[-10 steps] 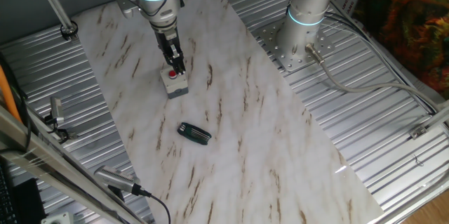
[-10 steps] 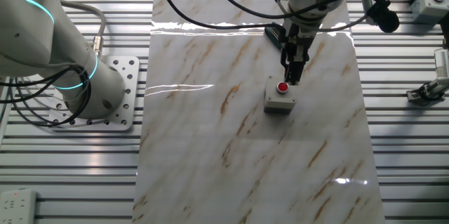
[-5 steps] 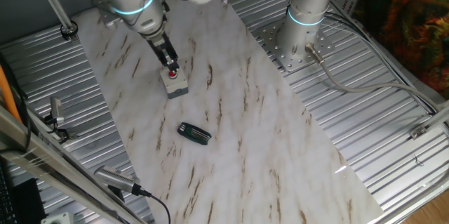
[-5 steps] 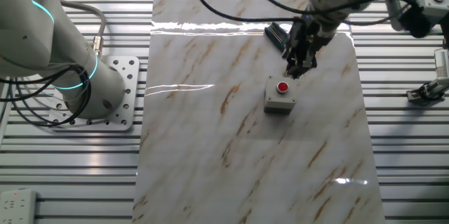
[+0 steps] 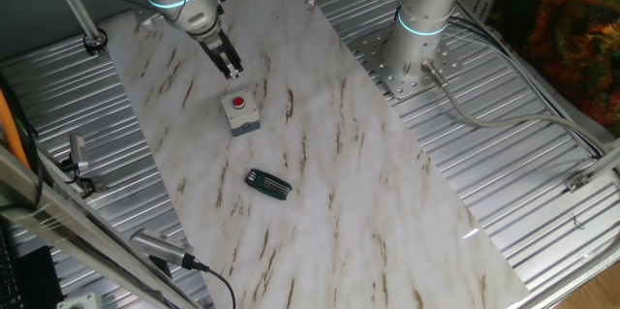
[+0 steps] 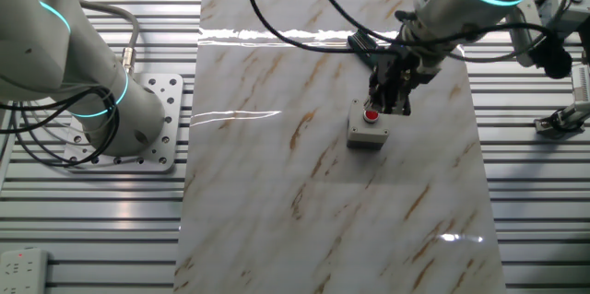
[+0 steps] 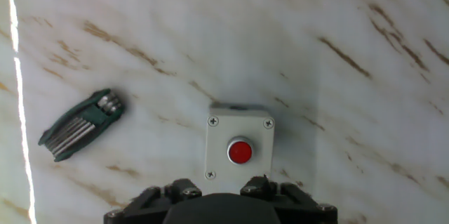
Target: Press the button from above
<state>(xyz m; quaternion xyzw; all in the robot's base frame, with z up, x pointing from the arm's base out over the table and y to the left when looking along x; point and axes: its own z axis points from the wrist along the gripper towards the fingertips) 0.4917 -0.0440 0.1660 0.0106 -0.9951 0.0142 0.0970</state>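
Button (image 7: 240,152): red cap, white-grey square housing. Table (image 7: 365,112): white marble with brown streaks. Folding tool (image 7: 81,124) at 9 o'clock: dark green-black.

two high fixed views from opposite sides, hand view straight down, all sharing button (image 7: 239,152)

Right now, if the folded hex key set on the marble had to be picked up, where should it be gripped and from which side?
Probably across the middle of the hex key set, coming straight down from above. It lies flat on the marble sheet, long and narrow, so the gripper would likely close best across its two long sides. It lies apart from the button box, leaving room on both sides.
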